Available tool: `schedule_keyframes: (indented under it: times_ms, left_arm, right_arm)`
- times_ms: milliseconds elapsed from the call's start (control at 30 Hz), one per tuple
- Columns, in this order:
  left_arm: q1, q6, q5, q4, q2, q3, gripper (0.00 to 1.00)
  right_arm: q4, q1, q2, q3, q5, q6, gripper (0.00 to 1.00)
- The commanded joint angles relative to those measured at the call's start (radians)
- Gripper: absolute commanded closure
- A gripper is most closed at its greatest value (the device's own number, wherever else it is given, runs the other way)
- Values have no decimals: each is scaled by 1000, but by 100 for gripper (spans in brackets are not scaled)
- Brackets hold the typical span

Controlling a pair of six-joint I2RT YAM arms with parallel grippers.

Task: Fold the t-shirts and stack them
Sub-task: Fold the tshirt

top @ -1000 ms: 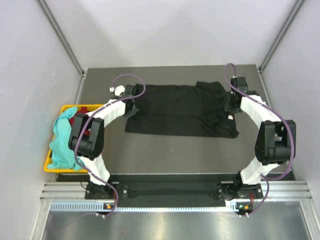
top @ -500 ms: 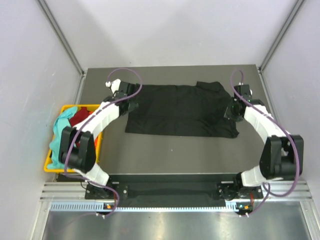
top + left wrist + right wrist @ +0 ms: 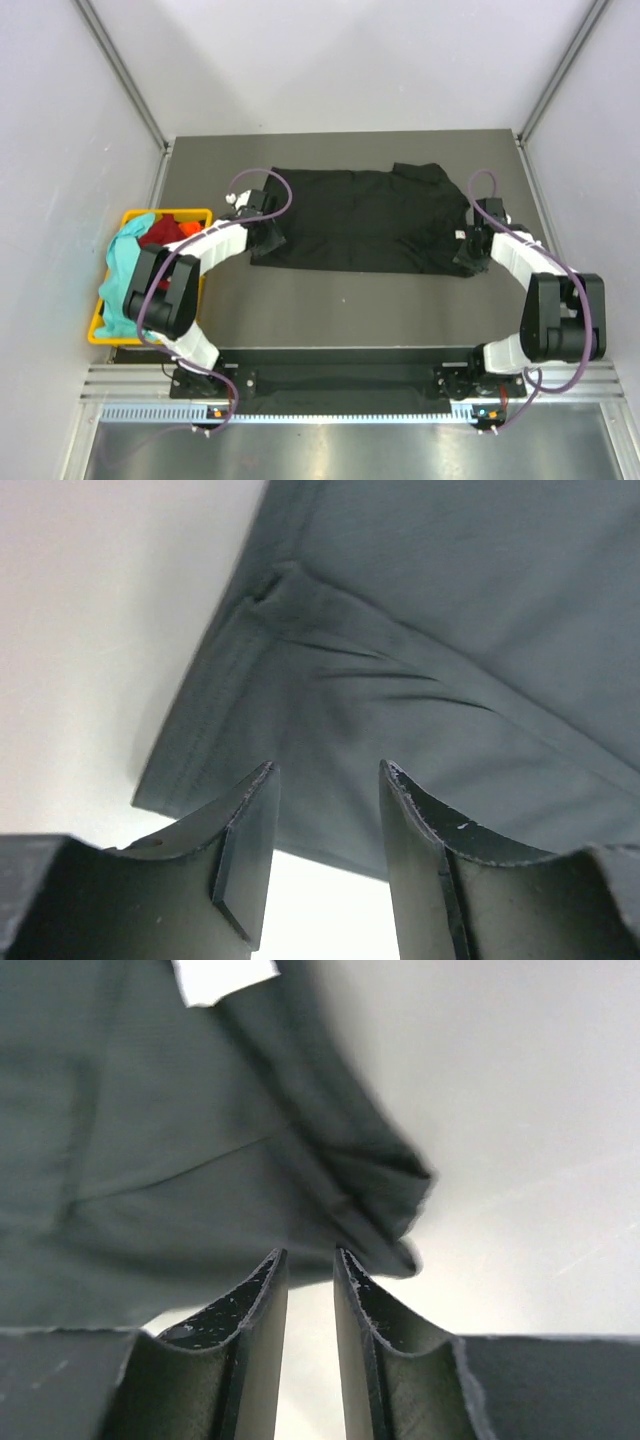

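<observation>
Wrist views: found the left pincer (image 3: 325,770) partly apart, clamping nothing, at the hemmed left corner of the black t-shirt (image 3: 450,630); found the right pincer (image 3: 310,1255) narrowly apart, likewise empty, at its crumpled right corner near the white label (image 3: 222,978). Lay flat mid-tabletop (image 3: 350,300), long axis left to right, hem leftward, neck rightward. Counted two pincers, one black t-shirt, and one teal t-shirt (image 3: 120,280), one red t-shirt (image 3: 160,232) and one orange t-shirt (image 3: 190,229) in one yellow basket (image 3: 95,335).

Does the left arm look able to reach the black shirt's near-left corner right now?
Likely yes: the left fingers sit open right at the hem corner of the black t-shirt, nothing between.
</observation>
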Motion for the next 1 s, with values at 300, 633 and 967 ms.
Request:
schedule_keyframes:
  times_ms: [300, 633, 967]
  left_arm:
    - [-3, -36, -241, -41, 67, -60, 52]
    - [-26, -39, -222, -108, -32, -37, 52]
    - [-29, 165, 31, -110, -239, 124, 50]
  right_arm:
    - [104, -150, 37, -75, 23, -45, 76]
    - [34, -128, -93, 16, -36, -15, 66]
    - [267, 91, -38, 40, -141, 202, 47]
